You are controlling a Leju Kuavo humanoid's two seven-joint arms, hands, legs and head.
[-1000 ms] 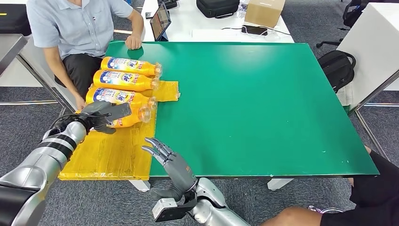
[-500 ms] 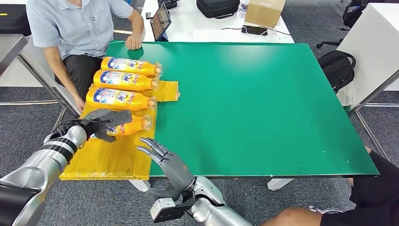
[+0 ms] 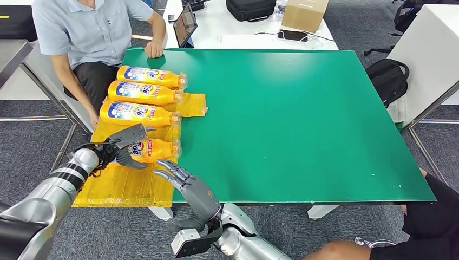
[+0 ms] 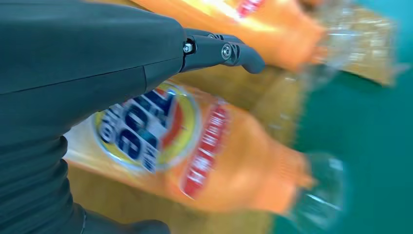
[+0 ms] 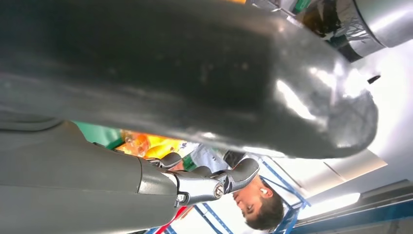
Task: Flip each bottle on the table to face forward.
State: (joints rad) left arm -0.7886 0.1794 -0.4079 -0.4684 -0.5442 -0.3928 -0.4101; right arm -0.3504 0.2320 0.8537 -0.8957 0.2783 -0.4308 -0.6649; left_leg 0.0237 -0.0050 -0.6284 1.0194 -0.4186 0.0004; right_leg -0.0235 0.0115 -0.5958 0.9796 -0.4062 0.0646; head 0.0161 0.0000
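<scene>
We see three more bottles [image 3: 142, 92] lying just above. Our left hand [image 3: 123, 145] hovers over the nearest bottle [image 3: 153, 149], lying crosswise, cap rightward. Our right hand [image 3: 190, 187] hovers, fingers apart, holding nothing.

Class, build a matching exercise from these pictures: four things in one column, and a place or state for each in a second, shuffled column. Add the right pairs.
Things
1. left hand
2. right hand
3. laptop
4. black backpack

Places or states
A. on the floor beside the green table
B. fingers apart, holding nothing
C. on the white table
D. hovers over the nearest bottle

Pairs: 1-D, 2-B, 3-C, 4-A
</scene>
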